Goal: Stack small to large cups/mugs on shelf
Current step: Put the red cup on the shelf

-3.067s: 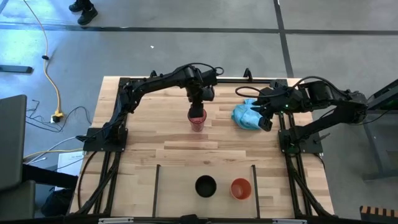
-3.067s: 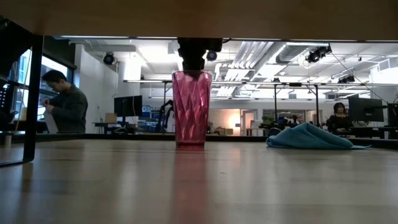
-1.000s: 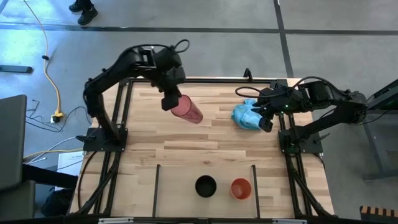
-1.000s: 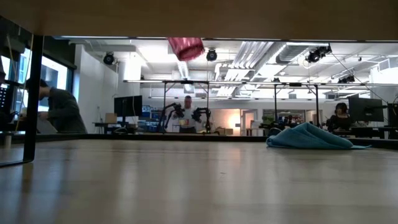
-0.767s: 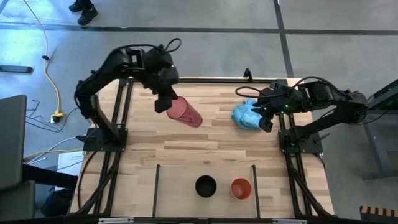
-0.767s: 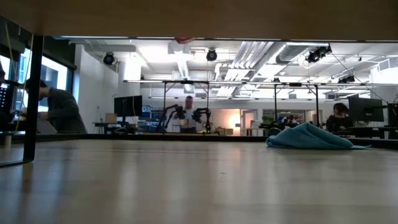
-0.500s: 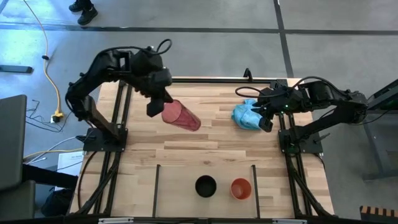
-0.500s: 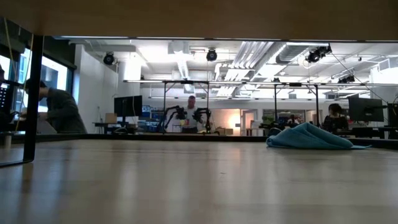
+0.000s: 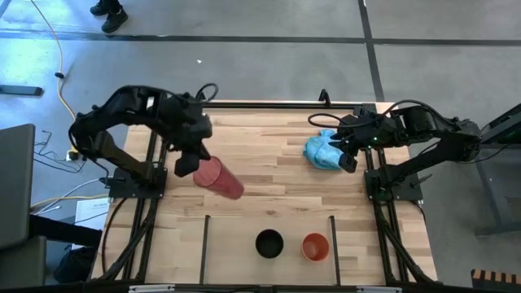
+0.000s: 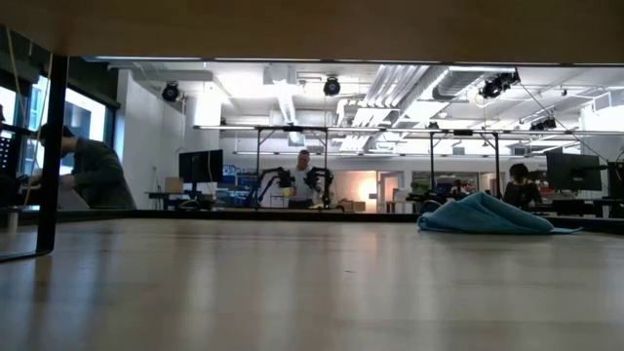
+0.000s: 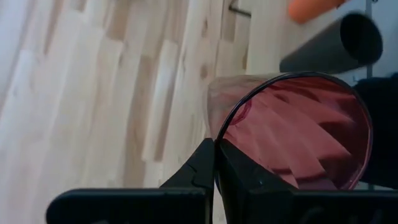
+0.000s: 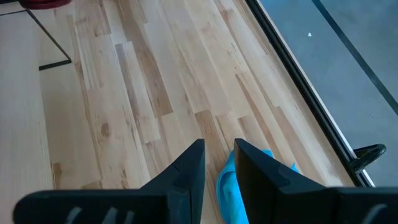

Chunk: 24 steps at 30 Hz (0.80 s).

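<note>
Above the wooden table [image 9: 277, 175], the left gripper [image 9: 186, 165] jaws pinch the tilted red-pink cup [image 9: 218, 178] by its rim.

Left gripper [image 9: 189, 163] raised, jaws clamped

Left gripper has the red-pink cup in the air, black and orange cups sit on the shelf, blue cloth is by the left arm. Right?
Not quite: the blue cloth lies by the right gripper, as the high view shows. The rest stands: the left gripper holds the red-pink cup tilted above the table, and the black cup and orange cup sit on the shelf.
</note>
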Tool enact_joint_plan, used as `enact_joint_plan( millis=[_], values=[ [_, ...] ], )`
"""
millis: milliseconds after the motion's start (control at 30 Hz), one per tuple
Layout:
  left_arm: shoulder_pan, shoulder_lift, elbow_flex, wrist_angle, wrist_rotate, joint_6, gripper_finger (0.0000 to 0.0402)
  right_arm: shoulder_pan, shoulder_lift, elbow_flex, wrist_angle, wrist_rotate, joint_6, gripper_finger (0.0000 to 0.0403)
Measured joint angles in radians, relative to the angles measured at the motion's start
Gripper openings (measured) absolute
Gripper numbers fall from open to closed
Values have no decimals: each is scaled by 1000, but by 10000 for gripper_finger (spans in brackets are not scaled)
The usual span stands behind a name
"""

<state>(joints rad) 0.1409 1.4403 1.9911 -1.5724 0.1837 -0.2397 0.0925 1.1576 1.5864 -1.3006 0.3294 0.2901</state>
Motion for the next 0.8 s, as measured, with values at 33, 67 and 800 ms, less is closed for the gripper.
enact_joint_plan(
  millis=[33, 67, 800],
  values=[
    [-10, -12, -18, 0, 0, -15, 0, 0, 0, 0, 0, 0, 0, 78],
    [-20, -23, -35, 1, 0, -28, 0, 0, 0, 0, 0, 0, 0, 78],
    [-257, -74, -65, 1, 13, -287, 0, 0, 0, 0, 52, 4, -2, 78]
  ],
)
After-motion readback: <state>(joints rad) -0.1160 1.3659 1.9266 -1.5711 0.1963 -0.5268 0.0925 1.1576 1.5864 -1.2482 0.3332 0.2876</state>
